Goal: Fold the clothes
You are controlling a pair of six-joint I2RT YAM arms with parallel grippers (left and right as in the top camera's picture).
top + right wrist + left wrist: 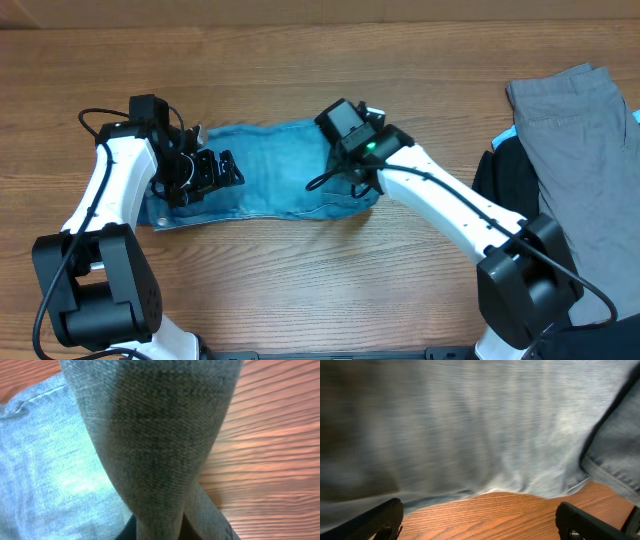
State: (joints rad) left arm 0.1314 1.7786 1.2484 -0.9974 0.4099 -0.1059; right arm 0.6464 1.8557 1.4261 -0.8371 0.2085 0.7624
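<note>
The light blue denim jeans [275,165] are lying centrally on the brown wooden table [300,280]; the right gripper [348,170] is clamping a raised fold at their 3 o'clock end, likely to carry it over; the left gripper [222,170], fingers apart, is hovering at their 9 o'clock edge.

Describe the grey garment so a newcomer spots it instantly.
Start at the wooden table and go to its right edge. The grey garment lies there flat, partly over a black garment. Unlike the blue jeans mid-table, it is plain pale grey.
</note>
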